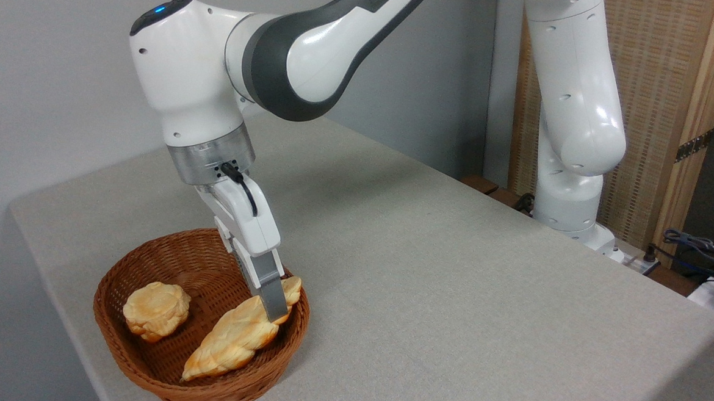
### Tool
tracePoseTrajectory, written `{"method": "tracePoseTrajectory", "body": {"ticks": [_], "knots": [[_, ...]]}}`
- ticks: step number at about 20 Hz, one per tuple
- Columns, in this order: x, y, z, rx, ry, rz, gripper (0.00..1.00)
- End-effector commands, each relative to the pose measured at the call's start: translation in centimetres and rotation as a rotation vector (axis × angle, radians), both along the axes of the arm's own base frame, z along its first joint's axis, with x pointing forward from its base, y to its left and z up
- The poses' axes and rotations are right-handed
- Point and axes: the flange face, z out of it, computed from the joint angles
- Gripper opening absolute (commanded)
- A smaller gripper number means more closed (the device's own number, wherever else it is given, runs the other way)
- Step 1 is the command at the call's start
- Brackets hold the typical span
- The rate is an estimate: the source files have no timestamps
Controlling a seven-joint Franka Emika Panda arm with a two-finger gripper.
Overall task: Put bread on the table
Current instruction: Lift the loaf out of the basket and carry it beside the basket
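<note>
The bread, a long braided golden loaf, lies slanted in the right half of a brown wicker basket, its upper end leaning on the rim. My gripper reaches down into the basket from above. Its near finger crosses the loaf's upper part, close to the far tip. The other finger is hidden behind the first, so how the jaws stand does not show. The table is a light grey-beige surface, and the basket sits by its front left corner.
A small round golden bun sits in the basket's left half. The arm's white base stands at the table's far right edge. Cables and gear lie beyond the right edge, and a grey wall runs behind.
</note>
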Motion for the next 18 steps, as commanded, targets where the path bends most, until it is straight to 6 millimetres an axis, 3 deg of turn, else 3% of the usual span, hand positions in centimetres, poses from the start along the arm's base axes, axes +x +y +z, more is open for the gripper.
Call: {"method": "tracePoseTrajectory", "body": {"ticks": [1, 5, 10, 14, 18], "knots": [[0.7, -0.1, 2.8, -0.022, -0.058, -0.015, 0.25], [0.1, 0.6, 6.1, -0.062, -0.095, 0.001, 0.25], [-2.8, 2.6, 9.9, -0.125, -0.042, 0.015, 0.25], [-4.8, 4.1, 10.9, -0.149, 0.045, 0.024, 0.26], [-6.6, 4.5, 10.3, -0.151, 0.177, 0.033, 0.29]]}}
